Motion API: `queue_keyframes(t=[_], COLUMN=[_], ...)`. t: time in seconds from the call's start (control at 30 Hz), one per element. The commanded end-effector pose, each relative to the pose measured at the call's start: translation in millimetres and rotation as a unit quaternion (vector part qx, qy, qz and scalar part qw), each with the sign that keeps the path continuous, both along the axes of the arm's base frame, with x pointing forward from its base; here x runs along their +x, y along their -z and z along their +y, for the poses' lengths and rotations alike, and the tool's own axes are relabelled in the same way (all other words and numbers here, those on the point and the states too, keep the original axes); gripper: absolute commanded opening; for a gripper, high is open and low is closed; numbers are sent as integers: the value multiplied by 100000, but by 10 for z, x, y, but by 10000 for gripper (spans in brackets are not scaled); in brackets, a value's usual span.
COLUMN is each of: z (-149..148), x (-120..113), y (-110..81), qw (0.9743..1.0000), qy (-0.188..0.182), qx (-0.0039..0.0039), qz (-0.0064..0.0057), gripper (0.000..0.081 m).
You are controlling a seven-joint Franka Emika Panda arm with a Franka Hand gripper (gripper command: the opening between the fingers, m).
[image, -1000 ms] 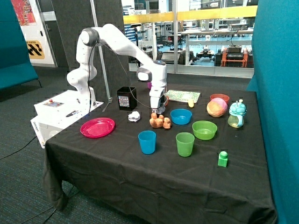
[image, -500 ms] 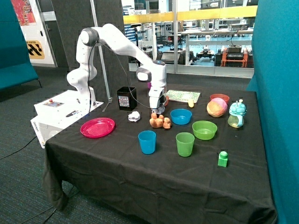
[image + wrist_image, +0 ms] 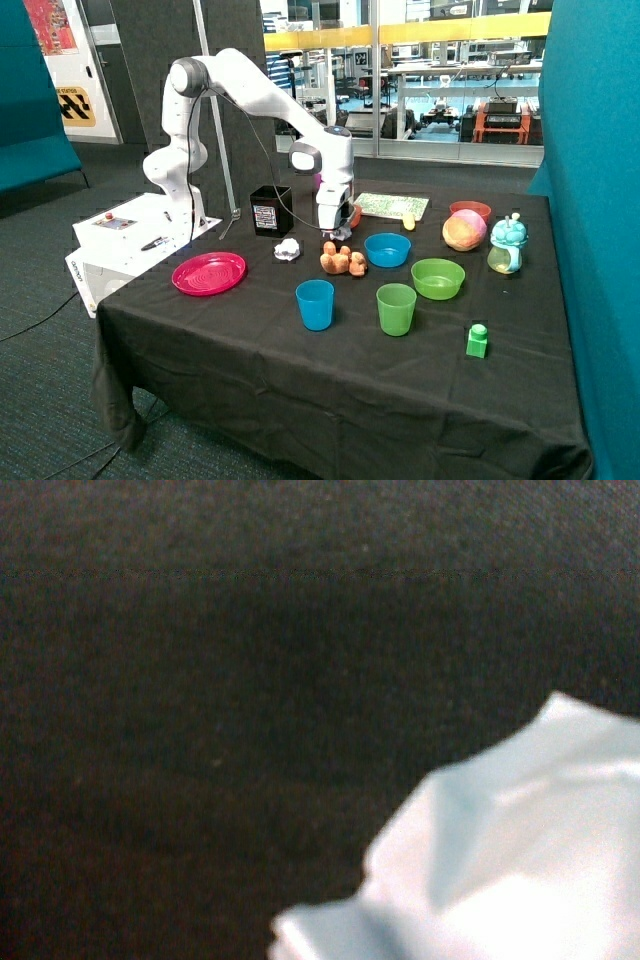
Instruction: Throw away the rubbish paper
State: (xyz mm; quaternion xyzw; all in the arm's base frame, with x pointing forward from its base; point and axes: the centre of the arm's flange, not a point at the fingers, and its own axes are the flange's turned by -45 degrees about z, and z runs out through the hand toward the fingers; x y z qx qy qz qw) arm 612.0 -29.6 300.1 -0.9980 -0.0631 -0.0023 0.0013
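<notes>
Lifting slightly, my pincer (image 3: 335,232) carries one paper wad (image 3: 490,860) right under my wrist, fingers pinched on it; the other paper wad (image 3: 288,249) lies near the black bin (image 3: 271,210).

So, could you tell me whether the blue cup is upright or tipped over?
Upright. The blue cup stands on the black tablecloth with its open rim facing up, next to the green cup.
</notes>
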Motion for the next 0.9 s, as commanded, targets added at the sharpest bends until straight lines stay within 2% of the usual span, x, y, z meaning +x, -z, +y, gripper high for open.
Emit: queue_keyframes(t=[0.0,0.3,0.5,0.63,0.73,0.87], z=[65,145,140,172,199,272], x=[-78,-253,-355,-551,-641,-821], y=[-222,-600,-773,-963,-1029,-1136], qw=[99982,99902,99873,99756,99724,99558], qy=[-1902,-4422,-5030,-6982,-7423,-9390], qx=[-144,-150,-151,-156,-156,-161], qz=[221,218,217,214,213,210], gripper=[0,0,0,0,0,0])
